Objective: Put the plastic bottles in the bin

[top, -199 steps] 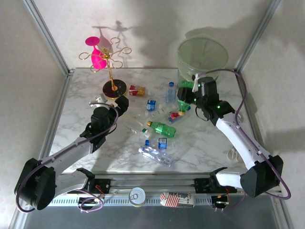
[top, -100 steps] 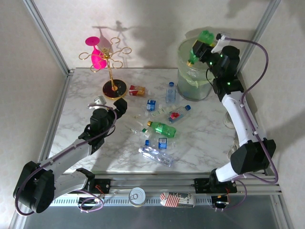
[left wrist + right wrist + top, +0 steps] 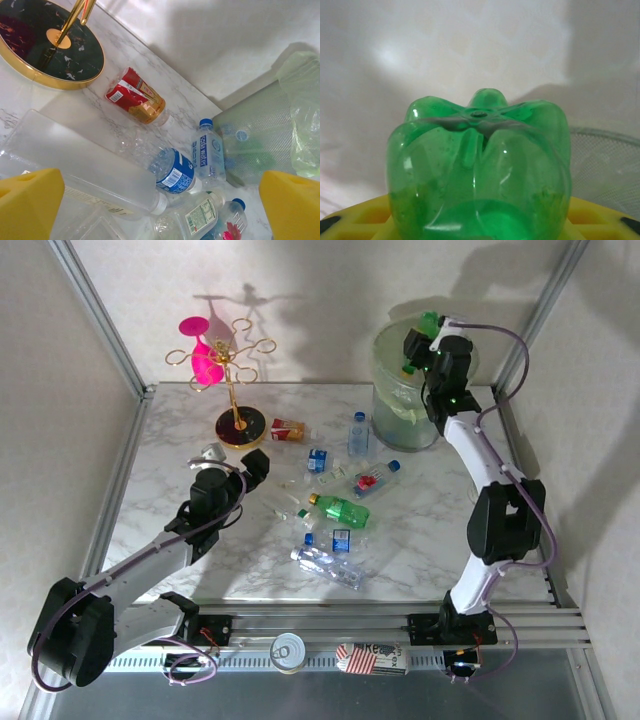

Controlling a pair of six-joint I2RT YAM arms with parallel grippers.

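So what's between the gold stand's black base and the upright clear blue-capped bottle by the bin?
A small red-labelled plastic bottle on its side, nearer the base than the upright bottle; top view.

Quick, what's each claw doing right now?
Left gripper: open, holding nothing.
Right gripper: closed on a green bottle, above the bin.

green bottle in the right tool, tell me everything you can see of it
The green bottle is translucent green plastic with a lobed, petal-shaped base facing the right wrist camera. It looks empty. The right tool grips it by its body, holding it in the air over the open top of the bin.
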